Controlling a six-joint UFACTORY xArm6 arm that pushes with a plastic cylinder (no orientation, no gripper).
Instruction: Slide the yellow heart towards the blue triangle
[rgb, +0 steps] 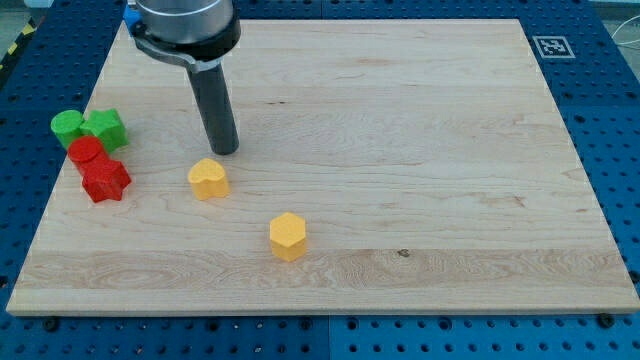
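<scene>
A yellow heart block (208, 180) lies on the wooden board at the view's left of centre. My tip (224, 151) rests on the board just above and slightly right of the heart, a small gap apart from it. A yellow hexagon block (287, 236) lies lower and to the right of the heart. The blue triangle partly shows at the board's top left corner, behind the arm.
At the board's left edge stand a green round block (68, 125), a green star-like block (104, 128), a red round block (87, 152) and a red star-like block (104, 180), clustered together. The wooden board (420, 150) lies on a blue perforated table. A marker tag (551, 46) sits at the top right corner.
</scene>
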